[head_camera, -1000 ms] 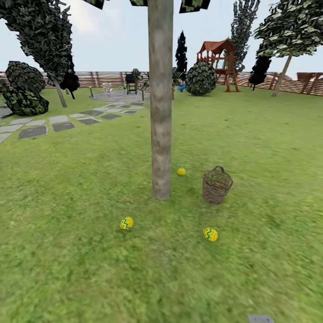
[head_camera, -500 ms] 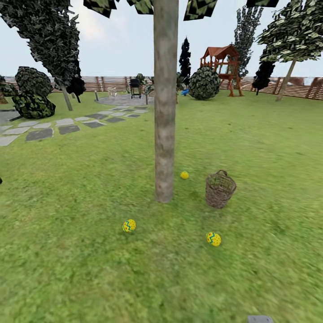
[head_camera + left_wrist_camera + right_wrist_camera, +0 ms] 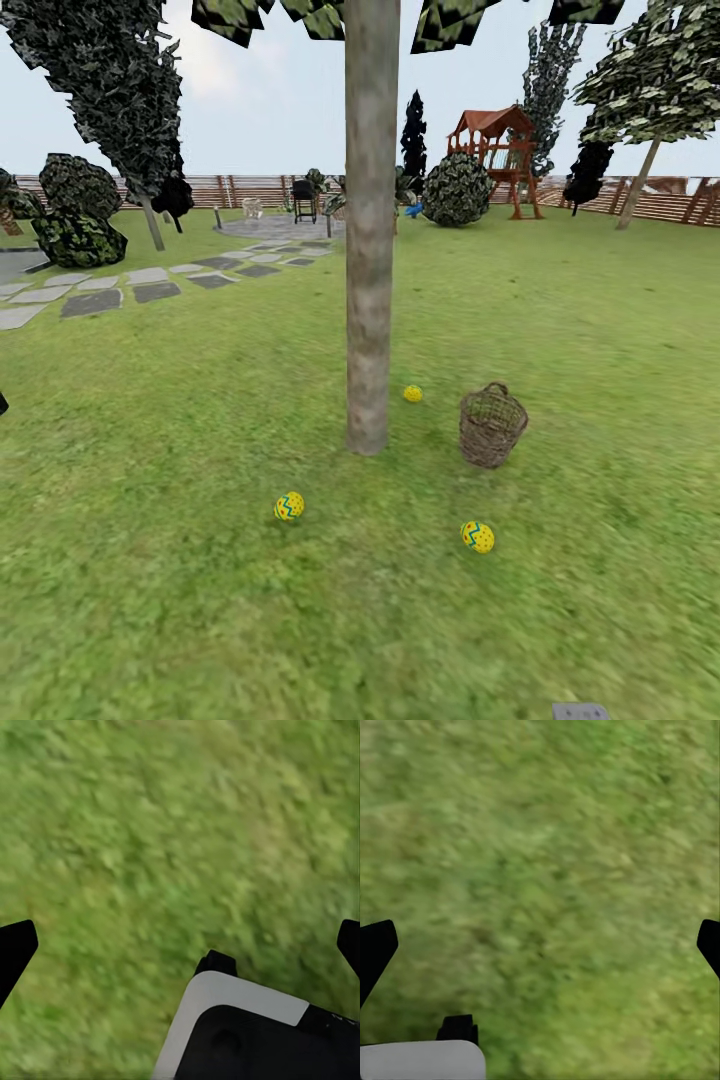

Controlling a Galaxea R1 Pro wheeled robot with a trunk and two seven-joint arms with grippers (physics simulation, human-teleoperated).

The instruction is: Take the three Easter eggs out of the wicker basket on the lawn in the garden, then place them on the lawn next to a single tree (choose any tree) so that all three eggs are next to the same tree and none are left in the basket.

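Note:
Three yellow Easter eggs lie on the lawn [image 3: 190, 420] around a tree trunk [image 3: 370, 300]: one [image 3: 289, 506] in front of it to the left, one [image 3: 477, 536] in front to the right, one [image 3: 412, 393] just right of it, further back. The wicker basket [image 3: 492, 425] stands to the right of the trunk, tipped slightly, and I see no egg in it. My left gripper [image 3: 180, 945] is open over bare grass. My right gripper [image 3: 540, 945] is open too, with only grass between its fingers.
A stone path [image 3: 120, 290] runs off to the back left past dark round bushes [image 3: 75, 215]. A red playset [image 3: 495, 150], a wooden fence [image 3: 670, 200] and another tree [image 3: 650, 90] stand far back. Open grass lies all around the trunk.
The whole picture has shifted a little, so the camera has moved. The eggs and the basket lie where they were beside the trunk.

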